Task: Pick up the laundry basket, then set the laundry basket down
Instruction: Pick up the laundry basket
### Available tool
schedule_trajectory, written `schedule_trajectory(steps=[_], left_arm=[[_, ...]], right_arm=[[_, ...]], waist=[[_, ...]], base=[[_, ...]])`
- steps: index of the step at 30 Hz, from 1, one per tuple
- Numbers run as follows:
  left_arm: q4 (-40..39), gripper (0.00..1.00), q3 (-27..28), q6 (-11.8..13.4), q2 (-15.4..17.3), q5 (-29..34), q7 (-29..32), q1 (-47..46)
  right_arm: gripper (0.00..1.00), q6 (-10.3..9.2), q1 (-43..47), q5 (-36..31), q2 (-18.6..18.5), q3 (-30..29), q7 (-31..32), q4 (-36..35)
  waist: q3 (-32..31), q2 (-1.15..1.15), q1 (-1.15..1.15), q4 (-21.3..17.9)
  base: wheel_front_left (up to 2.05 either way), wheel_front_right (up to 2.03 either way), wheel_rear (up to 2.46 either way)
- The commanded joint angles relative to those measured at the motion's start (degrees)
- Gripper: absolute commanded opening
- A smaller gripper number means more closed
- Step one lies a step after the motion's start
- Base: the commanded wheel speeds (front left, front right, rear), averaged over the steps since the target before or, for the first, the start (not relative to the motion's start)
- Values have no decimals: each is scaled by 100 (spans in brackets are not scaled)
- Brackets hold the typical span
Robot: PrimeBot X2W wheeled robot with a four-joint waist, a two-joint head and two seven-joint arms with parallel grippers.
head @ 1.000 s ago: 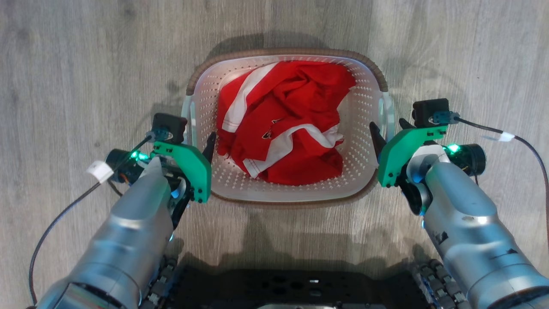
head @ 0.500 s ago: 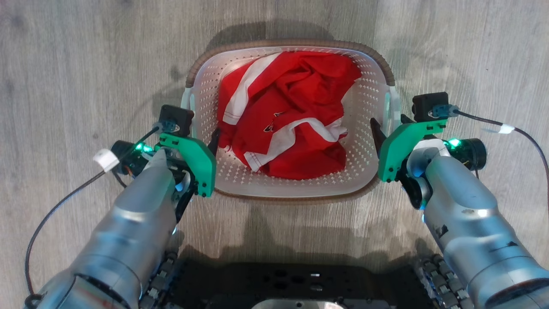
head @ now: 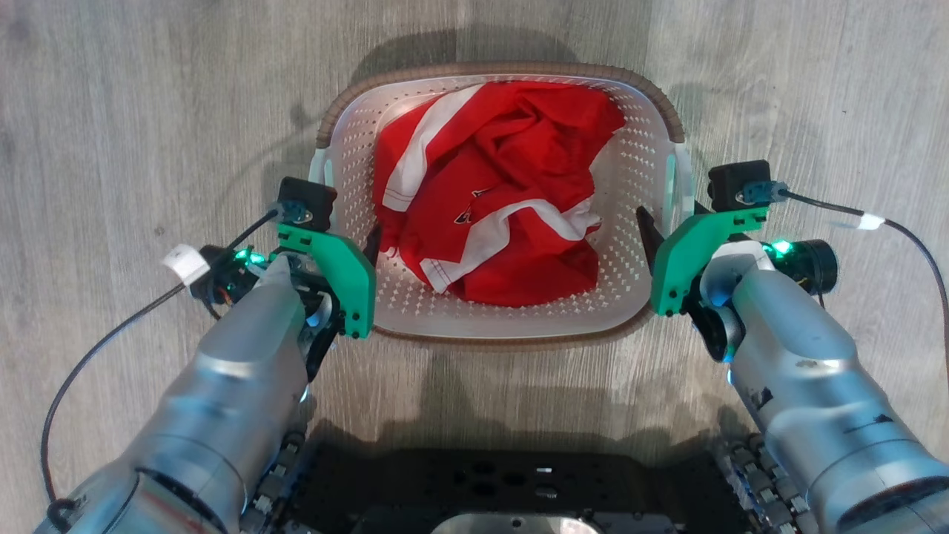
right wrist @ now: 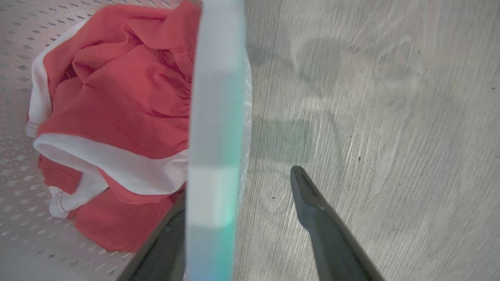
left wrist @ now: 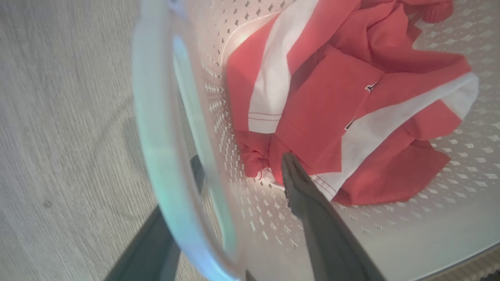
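- My left gripper [head: 348, 230] stands spread across the left handle [left wrist: 164, 136], one finger inside the perforated wall and one outside. The right gripper [head: 667, 219] straddles the right handle [right wrist: 215, 117] the same way. Neither clamps anything.
- The laundry basket [head: 504, 343] lies between my two pairs of fingers, apparently resting on the floor, with a crumpled red-and-white garment [head: 497, 200] inside.
- My judgement: closing on both handles, lifting and setting down are all left to do.
- Beyond the outer fingers runs a grey wood-grain plank floor [head: 148, 111] with soft shadows.

The left arm [head: 222, 393] and right arm [head: 808, 371] are reaching forward and down (near mirror images), each one's jaws spread wide.
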Motion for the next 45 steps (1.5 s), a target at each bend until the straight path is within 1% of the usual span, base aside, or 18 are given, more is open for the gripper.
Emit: schedule_trajectory(steps=[1, 2, 3, 4, 18, 26, 37, 40, 45], left_arm=[[7, 100, 24, 30, 128, -93, 17, 68], [-3, 97, 30, 26, 128, -163, 21, 70], [-17, 44, 22, 22, 128, -219, 19, 68], [-32, 0, -14, 6, 128, -254, 43, 66], [-45, 0, -422, -94, 128, -613, 65, 8], [55, 0, -753, -173, 128, -644, 96, 11], [125, 0, -1252, -234, 131, -615, 390, 74], [-23, 0, -1415, -235, 205, -690, 538, 127], [-338, 0, -1714, -236, 420, -889, 789, 223]], right_arm=[[100, 40, 183, 71, 102, 138, -19, -47], [100, 40, 185, 98, 102, 158, -8, -53], [47, 40, 187, 140, 102, 171, -5, -67], [0, 40, 186, 179, 102, 181, -7, -79], [0, 40, 107, 343, 102, 292, 52, 10], [0, 40, 152, 593, 102, 487, 229, -77], [0, 40, 131, 1115, 102, 1045, 985, -354], [0, 40, 112, 1256, 102, 1198, 1248, -424], [0, 40, 132, 1458, 67, 1477, 1716, -519]], waist=[[5, 0, 0, 6], [8, 0, 0, 8], [12, 0, 0, 11], [17, 0, 0, 13], [34, 0, 0, 45], [-152, 0, 0, -22], [-665, 0, 0, -172], [-860, 0, 0, -190], [-1239, 0, 0, -213]], base=[[0, 0, 0], [0, 0, 0], [0, 0, 0], [0, 0, 0], [0, 0, 0], [0, 0, 0], [0, 0, 0], [0, 0, 0], [0, 0, 0]])
